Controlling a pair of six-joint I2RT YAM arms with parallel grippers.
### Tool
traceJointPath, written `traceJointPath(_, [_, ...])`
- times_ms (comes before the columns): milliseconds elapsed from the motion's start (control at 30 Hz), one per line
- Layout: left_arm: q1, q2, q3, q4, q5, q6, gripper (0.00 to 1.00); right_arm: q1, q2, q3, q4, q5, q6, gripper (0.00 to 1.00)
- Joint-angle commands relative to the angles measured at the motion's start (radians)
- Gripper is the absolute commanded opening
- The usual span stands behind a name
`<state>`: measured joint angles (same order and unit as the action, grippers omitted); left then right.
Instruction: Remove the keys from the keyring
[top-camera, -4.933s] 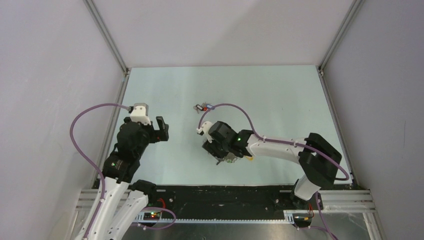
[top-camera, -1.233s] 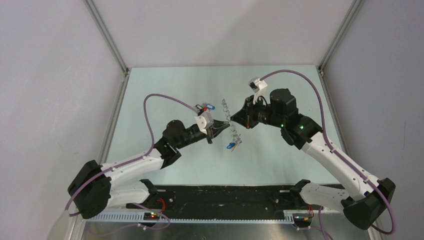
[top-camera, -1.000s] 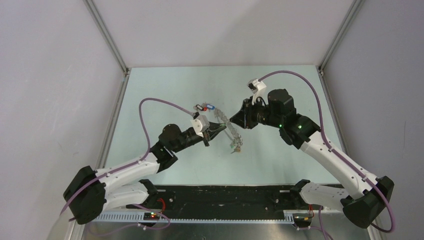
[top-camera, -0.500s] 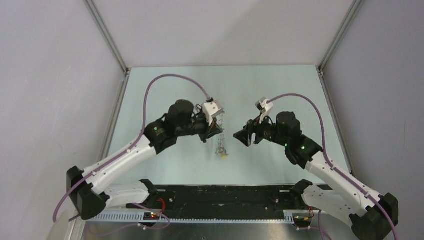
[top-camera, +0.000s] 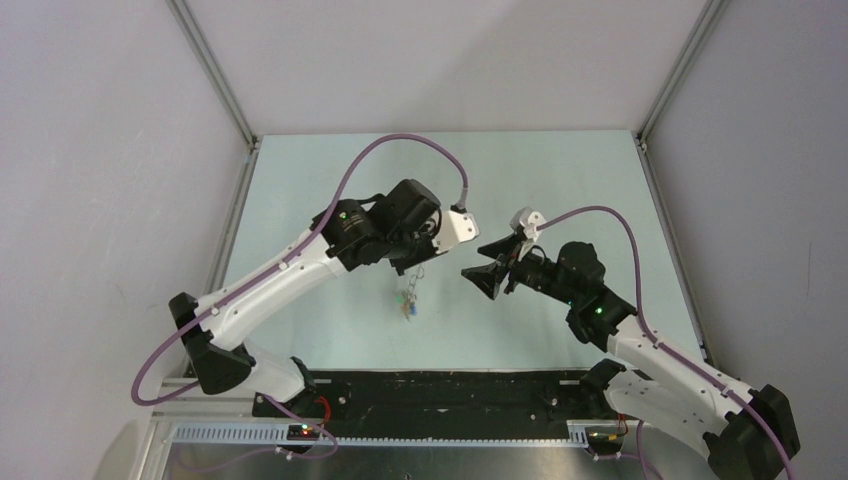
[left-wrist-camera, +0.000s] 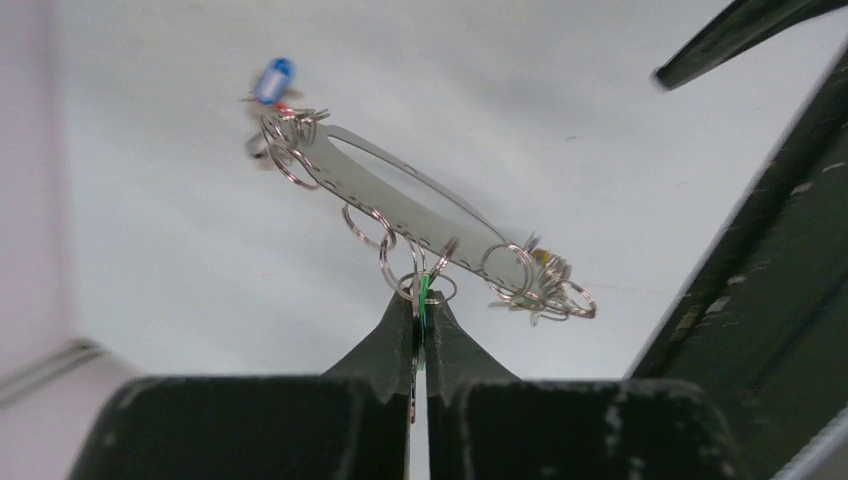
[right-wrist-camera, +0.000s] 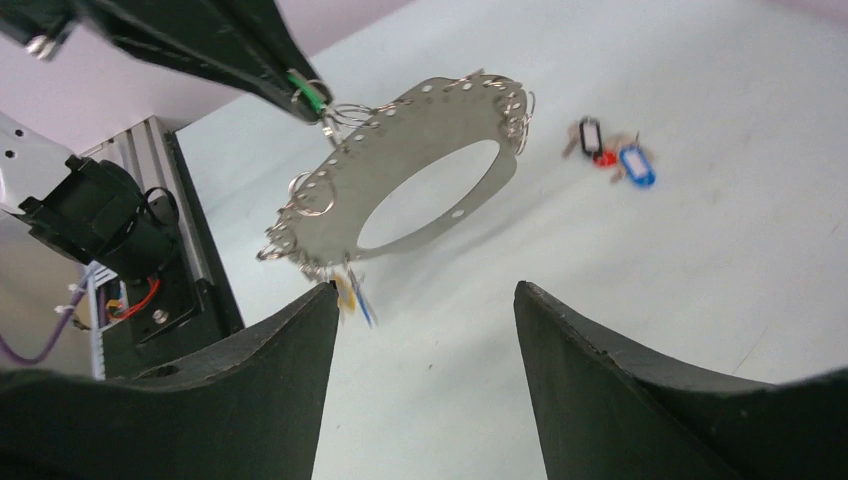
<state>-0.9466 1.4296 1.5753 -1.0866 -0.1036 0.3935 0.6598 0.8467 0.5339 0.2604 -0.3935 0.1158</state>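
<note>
The keyring (right-wrist-camera: 340, 190), a flat grey metal hoop with a big oval hole, hangs in the air fringed with small silvery rings. My left gripper (left-wrist-camera: 422, 300) is shut on a green-headed key (right-wrist-camera: 310, 95) at the hoop's rim and holds the whole keyring (left-wrist-camera: 410, 210) up. More keys (right-wrist-camera: 350, 295) with yellow and blue heads dangle from its lower end. In the top view the keyring (top-camera: 408, 298) hangs under the left gripper (top-camera: 413, 268). My right gripper (right-wrist-camera: 425, 290) stands open just right of it, facing the hoop with nothing between its fingers (top-camera: 485, 282).
A loose cluster of keys (right-wrist-camera: 610, 150) with black, red and blue heads lies on the pale table beyond the hoop. The black rail (top-camera: 450, 385) with the arm bases runs along the near edge. Grey walls and aluminium posts (top-camera: 215, 75) enclose the table.
The left arm has lifted and carried the dangling keyring nearer and leftward. The right gripper has let go of it, opened, and drawn back to the right.
</note>
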Motion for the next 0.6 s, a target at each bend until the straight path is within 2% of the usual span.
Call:
traceJointPath(0, [-0.052,-0.012,0.093,-0.038,-0.264,0.241,0.0,0.024,-0.047,-0.016,0.148,-0.013,-0.109,0.68])
traceJointPath(100, [-0.082,-0.009,0.092,-0.015,-0.342,0.337,0.0,0.038,-0.051,-0.026,0.192,-0.019,-0.154,0.65])
traceJointPath(300, [-0.094,0.004,0.116,0.013,-0.348,0.366,0.0,0.061,-0.019,-0.032,0.276,-0.069,-0.163,0.52])
traceJointPath(567, [-0.11,-0.063,0.056,0.142,-0.39,0.439,0.0,0.1,-0.044,-0.07,0.37,-0.021,-0.213,0.53])
